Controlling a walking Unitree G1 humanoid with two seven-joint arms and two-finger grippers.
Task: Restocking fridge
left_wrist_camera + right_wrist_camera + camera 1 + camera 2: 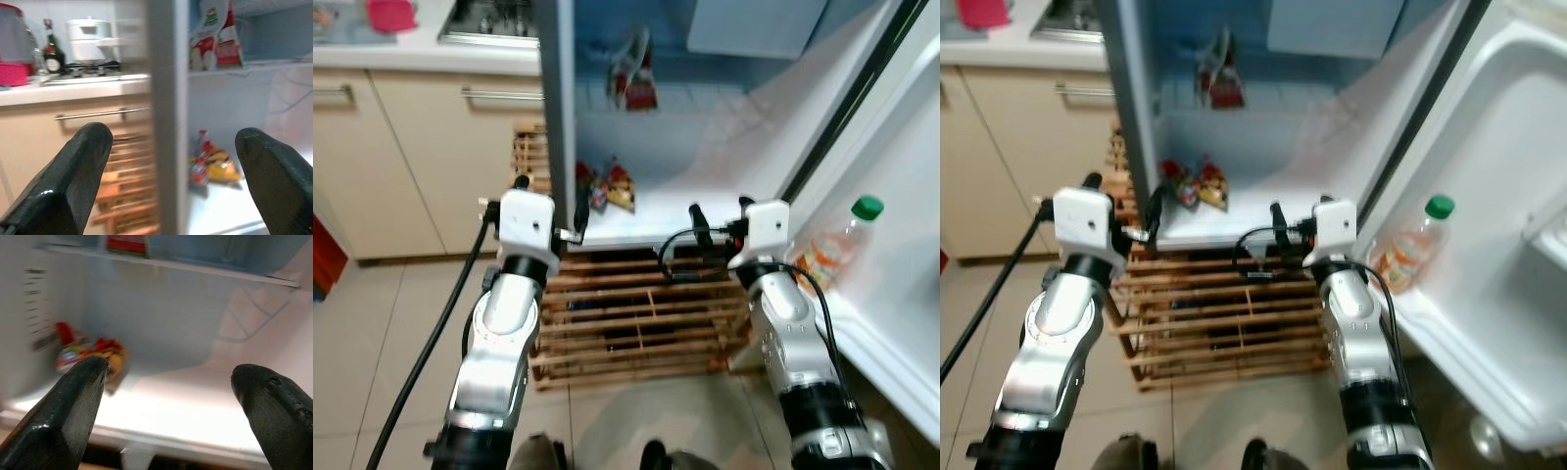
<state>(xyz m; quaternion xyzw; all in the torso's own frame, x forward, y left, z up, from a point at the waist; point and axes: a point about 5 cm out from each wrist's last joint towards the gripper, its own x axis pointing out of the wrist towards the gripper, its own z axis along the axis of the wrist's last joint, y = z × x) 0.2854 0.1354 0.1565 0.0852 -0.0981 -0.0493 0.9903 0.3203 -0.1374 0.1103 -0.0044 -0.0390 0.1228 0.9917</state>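
Observation:
The fridge stands open in front of me, its lower shelf (666, 223) white and mostly bare. Colourful snack packets (607, 186) lie at that shelf's back left corner. A red and green bag (634, 73) stands on the shelf above. A bottle with a green cap (837, 245) sits in the door rack on the right. My left gripper (550, 198) is open and holds nothing, level with the fridge's left wall edge (168, 98). My right gripper (721, 213) is open too, just before the lower shelf's front lip, facing the shelf's bare middle.
A slatted wooden pallet (636, 323) lies under the fridge. Beige cabinets (440, 147) with a countertop and hob (494, 24) stand to the left. The open door (901, 323) closes off the right side. A white pot (88, 36) and a dark bottle (51, 51) stand on the counter.

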